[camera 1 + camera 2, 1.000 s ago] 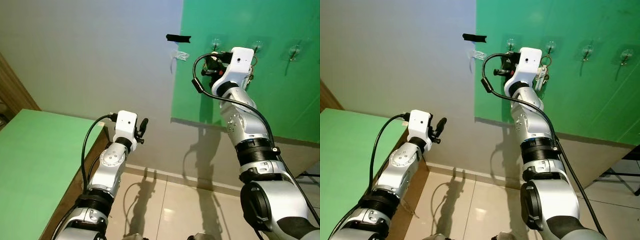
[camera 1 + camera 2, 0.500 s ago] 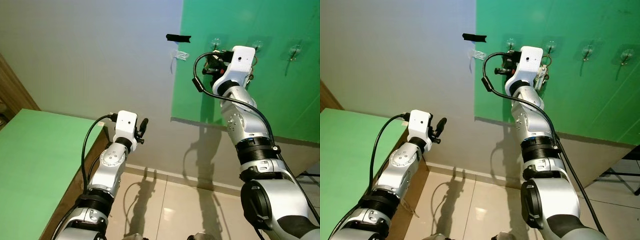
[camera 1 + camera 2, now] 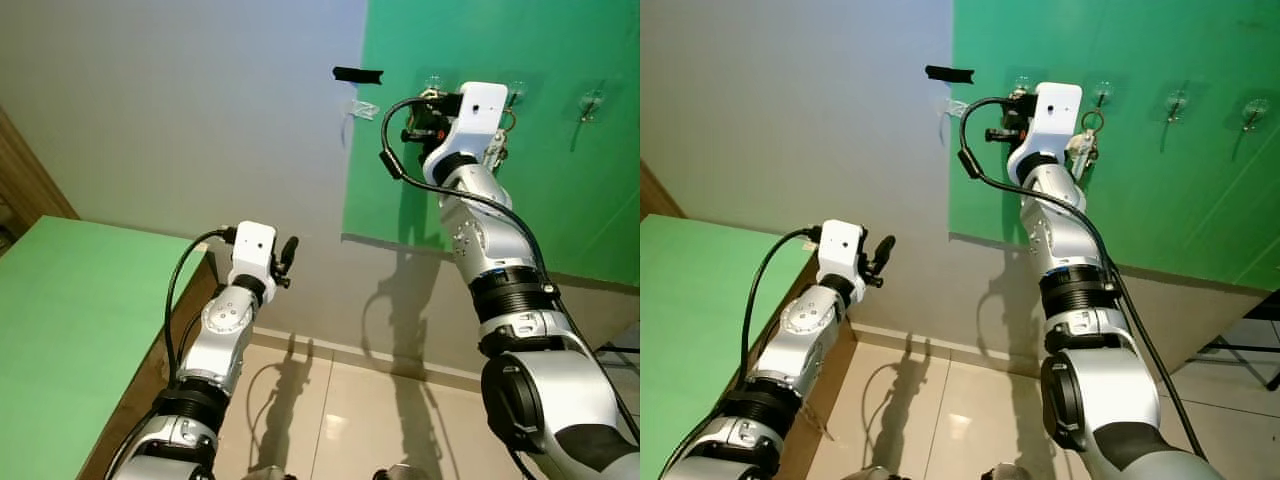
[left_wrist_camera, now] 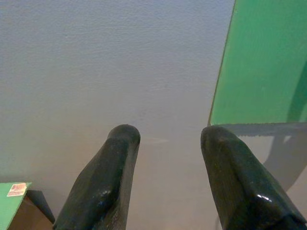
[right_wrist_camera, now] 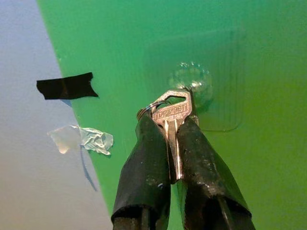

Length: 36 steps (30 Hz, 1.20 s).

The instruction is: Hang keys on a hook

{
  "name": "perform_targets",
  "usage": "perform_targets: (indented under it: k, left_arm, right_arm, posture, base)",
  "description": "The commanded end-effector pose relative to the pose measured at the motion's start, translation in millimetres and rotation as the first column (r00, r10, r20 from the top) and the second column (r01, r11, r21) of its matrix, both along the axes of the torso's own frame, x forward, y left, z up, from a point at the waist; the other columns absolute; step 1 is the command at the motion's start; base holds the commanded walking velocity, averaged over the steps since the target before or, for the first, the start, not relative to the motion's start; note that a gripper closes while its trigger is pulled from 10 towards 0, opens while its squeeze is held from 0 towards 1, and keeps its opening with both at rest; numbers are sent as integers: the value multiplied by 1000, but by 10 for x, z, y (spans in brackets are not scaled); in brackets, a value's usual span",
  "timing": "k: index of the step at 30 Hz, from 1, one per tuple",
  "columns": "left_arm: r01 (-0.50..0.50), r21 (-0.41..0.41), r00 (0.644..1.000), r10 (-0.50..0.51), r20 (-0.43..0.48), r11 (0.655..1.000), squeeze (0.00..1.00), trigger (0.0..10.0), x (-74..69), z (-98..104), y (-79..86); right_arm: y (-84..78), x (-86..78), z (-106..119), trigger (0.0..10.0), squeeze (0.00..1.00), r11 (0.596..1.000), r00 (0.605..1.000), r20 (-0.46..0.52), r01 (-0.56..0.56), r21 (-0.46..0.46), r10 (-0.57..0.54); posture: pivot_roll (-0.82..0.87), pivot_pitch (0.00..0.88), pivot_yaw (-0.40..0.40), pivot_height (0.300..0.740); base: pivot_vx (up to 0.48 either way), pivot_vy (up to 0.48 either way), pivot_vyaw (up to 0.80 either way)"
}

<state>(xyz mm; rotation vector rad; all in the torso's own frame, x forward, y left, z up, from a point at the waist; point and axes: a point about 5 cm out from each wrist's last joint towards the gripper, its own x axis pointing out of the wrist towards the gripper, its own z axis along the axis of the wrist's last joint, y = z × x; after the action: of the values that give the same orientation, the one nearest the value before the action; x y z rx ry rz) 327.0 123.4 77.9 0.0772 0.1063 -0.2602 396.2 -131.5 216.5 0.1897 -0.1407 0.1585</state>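
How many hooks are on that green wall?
4 hooks in a row on the green wall: beside the right gripper holding the key, then.

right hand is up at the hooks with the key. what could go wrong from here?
1. The right hand pinches the key by its blade, so it may twist or slip when pushed against the clear hook.
2. The key ring barely shows beside the key head and may miss the hook.
3. The hook is transparent on the green panel, which makes alignment hard to judge.
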Motion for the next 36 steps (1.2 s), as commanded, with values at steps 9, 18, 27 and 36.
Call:
perform_targets:
  k: [9, 18, 27, 36]
  left_arm:
    - [0, 8, 1000, 0, -4, 1000, 0, 10000, 0, 7, -1]
    - [3, 9, 1000, -3, -8, 1000, 0, 10000, -1, 4, -1]
    - [-9, 26, 1000, 9, -5, 1000, 0, 10000, 2, 1, 7]
    - [-2, 20, 1000, 2, -6, 1000, 0, 10000, -4, -2, -7]
  right_arm:
    - [21, 34, -39, 0, 0, 982, 992, -96, -66, 178, 84]
    - [14, 35, -51, 0, 0, 959, 985, -128, -75, 272, 114]
    - [-125, 62, -146, 10000, 1000, 997, 983, -184, 29, 72, -15]
    - [-134, 70, -85, 10000, 1000, 999, 988, -145, 47, 21, -44]
  posture:
    - [-87, 0, 23, 740]
    - [-90, 0, 27, 740]
    - [-91, 0, 24, 740]
    - [-92, 0, 21, 740]
  base:
    - [0, 0, 0]
    - [0, 0, 0]
    - [0, 0, 0]
    - [0, 0, 0]
